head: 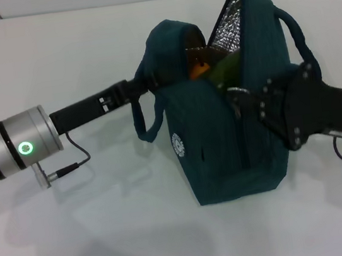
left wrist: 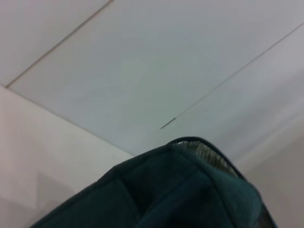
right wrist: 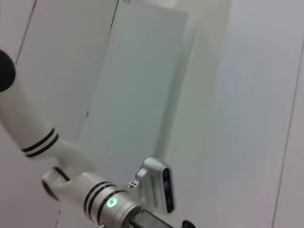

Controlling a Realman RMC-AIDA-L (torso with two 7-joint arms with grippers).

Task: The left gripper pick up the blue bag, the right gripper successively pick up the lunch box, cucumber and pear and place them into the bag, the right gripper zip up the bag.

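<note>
**Blue bag loaded, mouth open, zip not yet run**

The blue bag (head: 224, 146) stands upright on the white table (head: 110, 238), a little right of centre, mouth gaping upward with the silver lining (head: 230, 27) showing on the far flap. Inside I see the orange pear (head: 197, 69) and, just right of it, a green patch I take for the cucumber (head: 226, 69). The lunch box I cannot see; I judge it lies deeper in.

My left gripper (head: 142, 84) reaches in from the left and meets the bag's left upper edge near one loop handle (head: 148, 121). The cloth covers my fingers, and I cannot tell for sure whether it is pinching the fabric. My right gripper (head: 244, 102) presses in from the right against the bag's near face, just under the opening. Its fingers are together.

What matters next: the opening's long axis runs near to far, slightly above my right gripper. I cannot make out the zip pull, so finding it comes first.
</note>
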